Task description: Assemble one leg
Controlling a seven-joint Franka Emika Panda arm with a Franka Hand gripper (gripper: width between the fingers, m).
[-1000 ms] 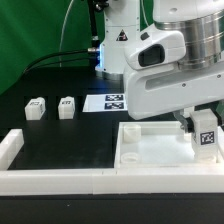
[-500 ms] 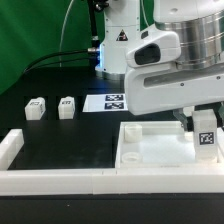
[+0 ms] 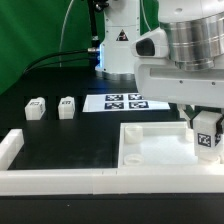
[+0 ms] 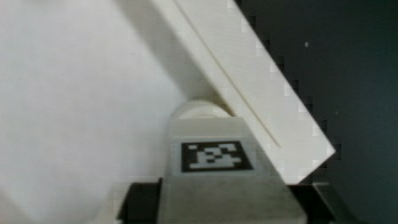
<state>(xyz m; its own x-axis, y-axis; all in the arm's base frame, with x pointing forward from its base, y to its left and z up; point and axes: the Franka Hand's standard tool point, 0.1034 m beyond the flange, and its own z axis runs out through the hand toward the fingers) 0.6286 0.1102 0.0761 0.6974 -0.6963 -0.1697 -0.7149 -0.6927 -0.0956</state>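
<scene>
My gripper is shut on a leg, a small white peg with a black-and-white tag. It holds the leg upright at the corner of the large white panel on the exterior view's right. In the wrist view the leg sits between my dark fingers, and its far end meets the panel's surface beside the raised rim. The corner hole is hidden by the leg. Two more legs lie on the black table at the exterior view's left.
The marker board lies behind the panel. A white fence runs along the front edge, with a short arm at the left. The robot's base stands at the back.
The wrist has turned and drawn back toward the exterior view's right, uncovering the marker board. The leg stays gripped at the panel's corner, shifted only slightly.
</scene>
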